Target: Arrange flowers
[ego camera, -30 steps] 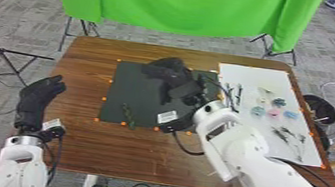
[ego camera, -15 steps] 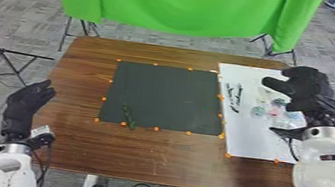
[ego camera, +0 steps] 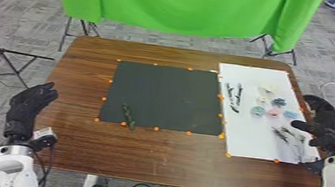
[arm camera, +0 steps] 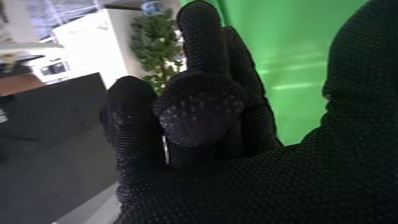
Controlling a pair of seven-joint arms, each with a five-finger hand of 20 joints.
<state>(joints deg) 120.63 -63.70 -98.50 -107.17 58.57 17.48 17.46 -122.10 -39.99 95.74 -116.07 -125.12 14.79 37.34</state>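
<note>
Right robot hand [ego camera: 328, 124] is open and empty by the white sheet [ego camera: 248, 142], left robot hand [ego camera: 30, 105] open too. Pink flower head [ego camera: 273, 112] is on the sheet, green sprig [ego camera: 128, 116] on the dark mat [ego camera: 168, 94]. Bloom's probably featherlight and squishable, so pinch its base. Sprig looks stiffer; grab mid-stem imo.

Blue and pink blooms [ego camera: 273, 112] and dark sprigs [ego camera: 239, 95] lie on the white sheet [ego camera: 246, 140]. Left of it lies a green, seemingly leafy stem [ego camera: 128, 115].
</note>
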